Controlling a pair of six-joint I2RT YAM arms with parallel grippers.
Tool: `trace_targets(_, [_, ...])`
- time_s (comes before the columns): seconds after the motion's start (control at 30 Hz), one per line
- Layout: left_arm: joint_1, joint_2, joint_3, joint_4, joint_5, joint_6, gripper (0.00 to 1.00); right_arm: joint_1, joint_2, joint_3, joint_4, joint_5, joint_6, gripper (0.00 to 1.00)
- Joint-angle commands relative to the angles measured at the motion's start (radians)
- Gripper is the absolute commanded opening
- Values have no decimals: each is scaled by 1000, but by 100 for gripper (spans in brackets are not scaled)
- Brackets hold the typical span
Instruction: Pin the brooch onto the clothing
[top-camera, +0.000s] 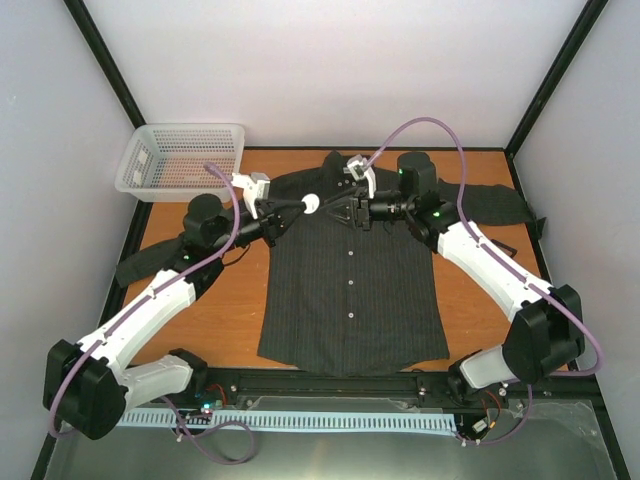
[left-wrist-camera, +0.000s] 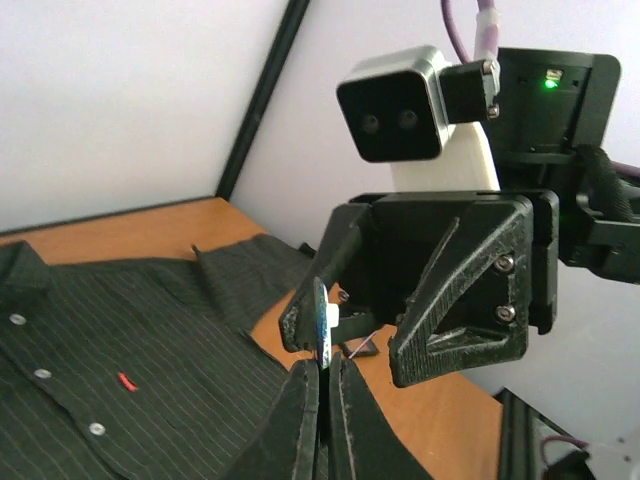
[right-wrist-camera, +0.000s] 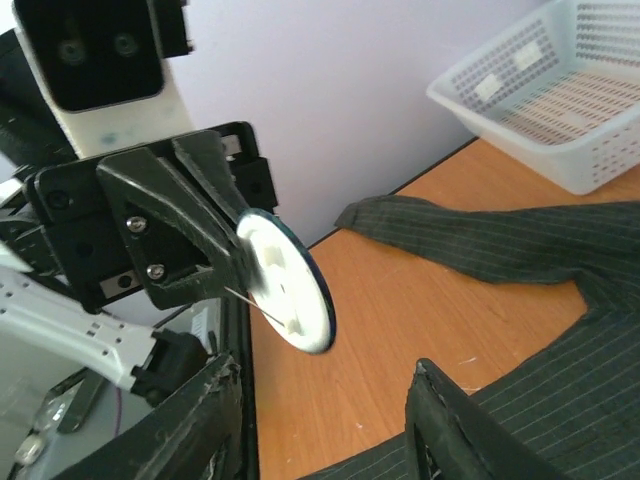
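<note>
The clothing (top-camera: 350, 280), a dark pinstriped shirt with white buttons, lies flat on the table; its small red tag (left-wrist-camera: 125, 381) shows in the left wrist view. The brooch (top-camera: 310, 203), a round disc with a white back (right-wrist-camera: 290, 285), hangs in the air above the shirt's upper left chest. My left gripper (top-camera: 298, 206) is shut on the disc's edge (left-wrist-camera: 322, 322). A thin pin sticks out from its back. My right gripper (top-camera: 346, 212) faces it from the right, open, its fingers (right-wrist-camera: 470, 430) apart just short of the brooch, nothing between them.
A white mesh basket (top-camera: 180, 158) stands at the table's far left corner. The shirt's sleeves (top-camera: 490, 205) spread toward both side edges. Black frame posts and white walls close in the table. Bare wood (top-camera: 215, 310) shows either side of the shirt.
</note>
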Motion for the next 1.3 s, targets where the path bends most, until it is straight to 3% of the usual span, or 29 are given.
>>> trace_targets(0.0, [1, 12, 24, 27, 105, -100, 1, -3, 18, 8, 48, -153, 16, 43])
trace_targets(0.13, [3, 13, 12, 51, 122, -110, 1, -2, 2, -32, 137, -179, 67, 35])
trace_targets(0.37, [5, 13, 14, 68, 162, -109, 1, -2, 2, -32, 138, -166, 59, 19])
trace_targets(0.7, [6, 12, 8, 75, 187, -117, 1, -3, 5, -39, 168, -175, 65, 3])
trace_targets(0.8, [6, 18, 20, 44, 197, -106, 1, -3, -3, -46, 162, -180, 37, 3])
trace_targets(1.03, [55, 20, 32, -35, 275, -100, 39, -9, -6, -27, 70, -259, -89, 3])
trace_targets(1.27, [81, 24, 62, -137, 408, -5, 45, -17, 34, 63, -233, -329, -346, 2])
